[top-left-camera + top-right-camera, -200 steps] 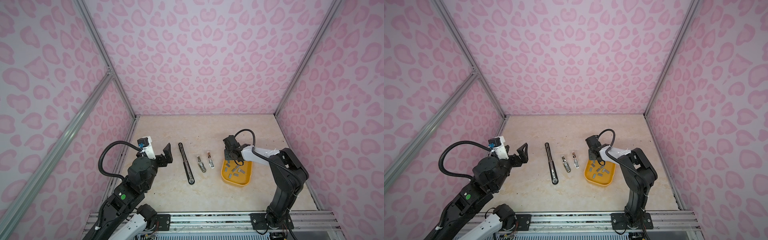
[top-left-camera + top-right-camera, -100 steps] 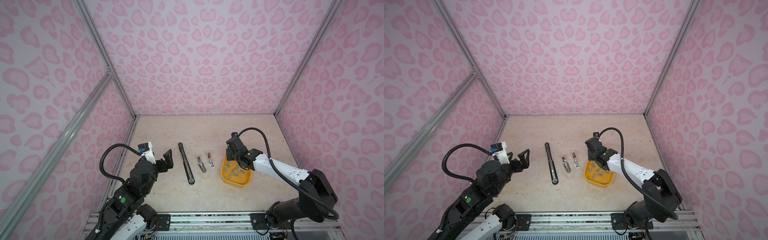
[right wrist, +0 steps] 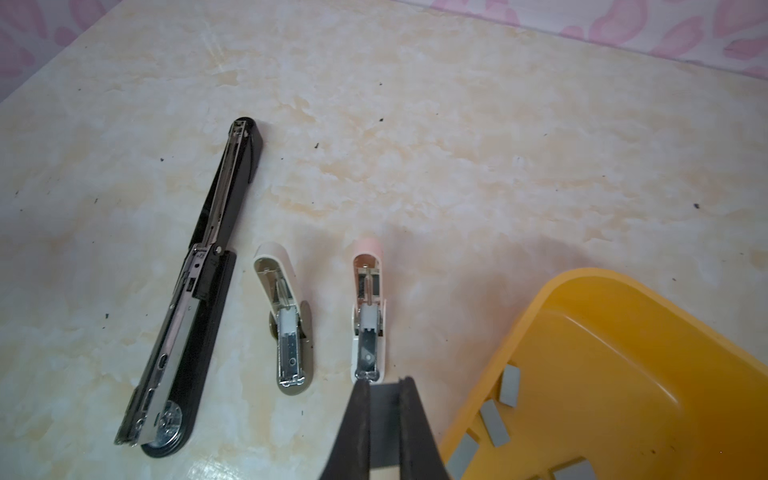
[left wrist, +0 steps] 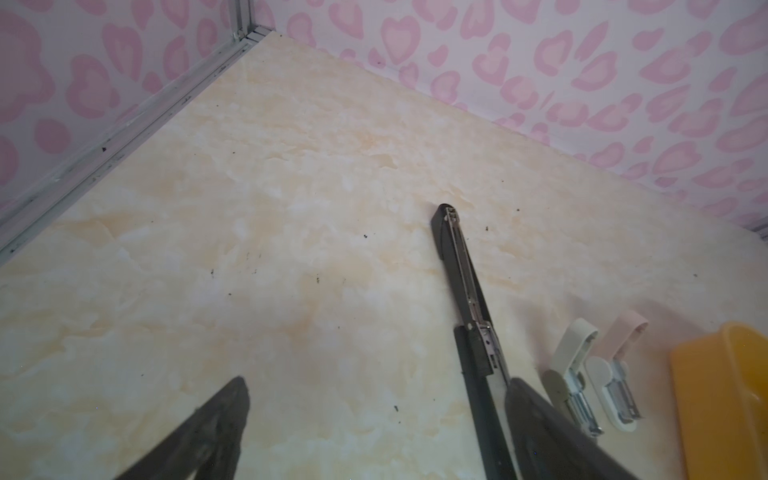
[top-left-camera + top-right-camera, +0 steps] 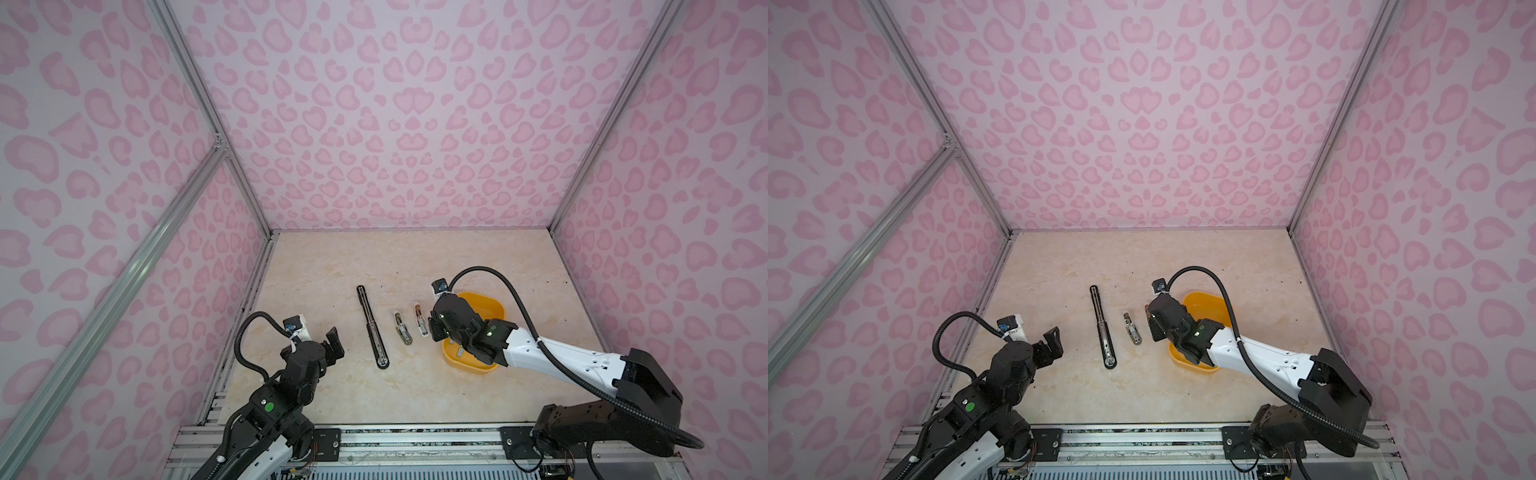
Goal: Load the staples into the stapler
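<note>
Three staplers lie open in a row on the table: a long black stapler (image 5: 372, 328) (image 3: 199, 291), a small grey-white stapler (image 5: 402, 328) (image 3: 286, 324) and a small pink stapler (image 5: 419, 320) (image 3: 368, 320). My right gripper (image 3: 384, 382) (image 5: 434, 332) is shut on a flat grey staple strip (image 3: 384, 415). Its tips are still high above the table, short of the pink stapler. Several more staples (image 3: 494, 417) lie in the yellow tray (image 3: 582, 282). My left gripper (image 4: 378, 382) (image 5: 334, 345) stands open and holds nothing, above bare table to the left of the black stapler.
The yellow tray (image 5: 490, 303) (image 5: 1204, 301) sits right of the staplers, partly under my right arm. Pink patterned walls close in the table on three sides. A metal rail (image 5: 415, 440) runs along the front edge.
My right gripper has come out of the tray, leftward and toward the front, toward the pink stapler. My left gripper has come down toward the table.
</note>
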Controlling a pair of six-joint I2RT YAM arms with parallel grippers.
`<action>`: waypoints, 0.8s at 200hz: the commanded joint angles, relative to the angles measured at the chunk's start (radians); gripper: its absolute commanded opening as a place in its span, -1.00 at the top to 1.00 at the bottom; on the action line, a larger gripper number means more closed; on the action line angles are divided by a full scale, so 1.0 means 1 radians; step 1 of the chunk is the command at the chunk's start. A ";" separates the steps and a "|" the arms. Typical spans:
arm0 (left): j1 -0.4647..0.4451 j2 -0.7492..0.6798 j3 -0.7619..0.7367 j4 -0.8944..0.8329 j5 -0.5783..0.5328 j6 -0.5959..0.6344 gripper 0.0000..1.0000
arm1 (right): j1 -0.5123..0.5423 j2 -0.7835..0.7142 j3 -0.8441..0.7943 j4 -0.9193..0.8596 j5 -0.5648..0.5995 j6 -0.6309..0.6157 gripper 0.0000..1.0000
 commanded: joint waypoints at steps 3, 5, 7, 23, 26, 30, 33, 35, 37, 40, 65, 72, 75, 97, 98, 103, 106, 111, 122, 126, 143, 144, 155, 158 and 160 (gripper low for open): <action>0.001 0.001 -0.005 0.043 -0.002 -0.007 -0.82 | 0.022 0.036 -0.005 0.091 0.025 0.009 1.00; 0.001 -0.001 -0.008 0.050 0.002 -0.003 -0.82 | 0.021 0.038 -0.006 0.093 0.024 0.009 0.99; 0.001 -0.003 -0.010 0.056 0.004 0.002 -0.83 | 0.021 0.040 -0.009 0.099 0.024 0.012 0.99; 0.001 -0.024 -0.026 0.074 0.000 0.010 -0.88 | 0.019 0.066 -0.009 0.121 0.021 0.008 0.99; 0.002 -0.029 -0.028 0.075 0.000 0.012 -0.89 | 0.020 0.073 -0.007 0.121 0.022 0.006 0.99; 0.001 -0.035 -0.030 0.078 0.000 0.015 -0.90 | 0.021 0.084 0.000 0.117 0.023 0.004 1.00; 0.001 -0.042 -0.032 0.080 0.002 0.017 -0.91 | 0.021 0.091 0.005 0.115 0.025 0.004 1.00; 0.001 -0.046 -0.033 0.081 0.002 0.019 -0.91 | 0.021 0.096 0.008 0.112 0.024 0.004 1.00; 0.001 -0.050 -0.034 0.084 0.002 0.021 -0.92 | 0.020 0.104 0.013 0.109 0.026 0.004 1.00; 0.002 -0.055 -0.038 0.089 0.003 0.024 -0.93 | 0.020 0.110 0.016 0.108 0.026 0.004 1.00; 0.001 -0.102 -0.056 0.099 -0.009 0.033 -1.00 | 0.019 0.170 0.038 0.119 -0.001 0.027 1.00; 0.001 -0.115 -0.059 0.097 -0.012 0.033 -0.99 | 0.021 0.186 0.045 0.121 -0.009 0.044 1.00; 0.001 -0.120 -0.060 0.097 -0.013 0.033 -0.98 | 0.021 0.194 0.047 0.121 -0.014 0.049 1.00; 0.001 -0.149 -0.068 0.094 -0.017 0.033 -0.93 | 0.022 0.248 0.070 0.116 -0.038 0.097 1.00; 0.002 -0.150 -0.069 0.094 -0.017 0.033 -0.93 | 0.022 0.251 0.071 0.115 -0.038 0.100 1.00; 0.001 -0.154 -0.071 0.095 -0.017 0.033 -0.92 | 0.023 0.258 0.071 0.113 -0.039 0.110 1.00; 0.001 -0.156 -0.070 0.095 -0.017 0.033 -0.92 | 0.024 0.262 0.069 0.112 -0.037 0.114 1.00; 0.001 -0.158 -0.072 0.096 -0.018 0.033 -0.92 | 0.028 0.263 0.065 0.110 -0.025 0.126 1.00; 0.001 -0.160 -0.073 0.094 -0.021 0.032 -0.92 | 0.042 0.258 0.044 0.108 0.003 0.151 1.00; 0.002 -0.161 -0.072 0.092 -0.022 0.030 -0.92 | 0.048 0.254 0.036 0.108 0.010 0.155 1.00; 0.002 -0.157 -0.070 0.083 -0.027 0.025 -0.92 | 0.073 0.236 0.002 0.094 0.050 0.180 1.00; 0.002 -0.158 -0.069 0.083 -0.027 0.025 -0.92 | 0.074 0.236 -0.001 0.094 0.052 0.181 1.00; 0.001 -0.157 -0.066 0.077 -0.030 0.021 -0.92 | 0.084 0.226 -0.022 0.078 0.069 0.195 1.00; 0.001 -0.158 -0.067 0.075 -0.030 0.019 -0.92 | 0.086 0.224 -0.028 0.073 0.075 0.200 1.00; 0.001 -0.159 -0.066 0.073 -0.031 0.018 -0.92 | 0.085 0.221 -0.032 0.071 0.080 0.204 1.00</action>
